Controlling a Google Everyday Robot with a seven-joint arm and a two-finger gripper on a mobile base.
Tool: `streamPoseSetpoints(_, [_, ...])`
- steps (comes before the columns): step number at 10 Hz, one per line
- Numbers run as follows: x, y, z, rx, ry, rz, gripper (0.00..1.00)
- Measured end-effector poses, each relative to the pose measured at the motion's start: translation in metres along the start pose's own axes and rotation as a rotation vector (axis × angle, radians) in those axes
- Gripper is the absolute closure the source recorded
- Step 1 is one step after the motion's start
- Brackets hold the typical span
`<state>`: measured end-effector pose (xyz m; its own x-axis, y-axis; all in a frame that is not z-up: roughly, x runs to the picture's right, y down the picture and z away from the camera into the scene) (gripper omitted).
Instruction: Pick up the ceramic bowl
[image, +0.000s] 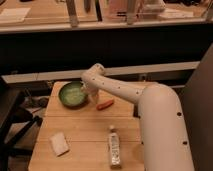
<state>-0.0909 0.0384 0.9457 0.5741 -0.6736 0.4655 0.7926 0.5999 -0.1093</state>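
The ceramic bowl is round, glossy green and shallow, and it sits on the far left part of the wooden table. My white arm reaches in from the right and bends down at the wrist above the bowl's right side. The gripper points down at the bowl's right rim, open, and partly hidden behind the wrist. I cannot tell whether it touches the rim. The bowl rests flat on the table.
An orange carrot-like object lies just right of the bowl. A small bottle lies near the front edge, and a white sponge at the front left. A black chair stands left of the table, and a dark counter behind it.
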Motion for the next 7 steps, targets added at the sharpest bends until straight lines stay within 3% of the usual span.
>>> streamPoseSetpoints(7, [-0.0039,-0.0009,0.0116,-0.001,-0.014,-0.002,0.20])
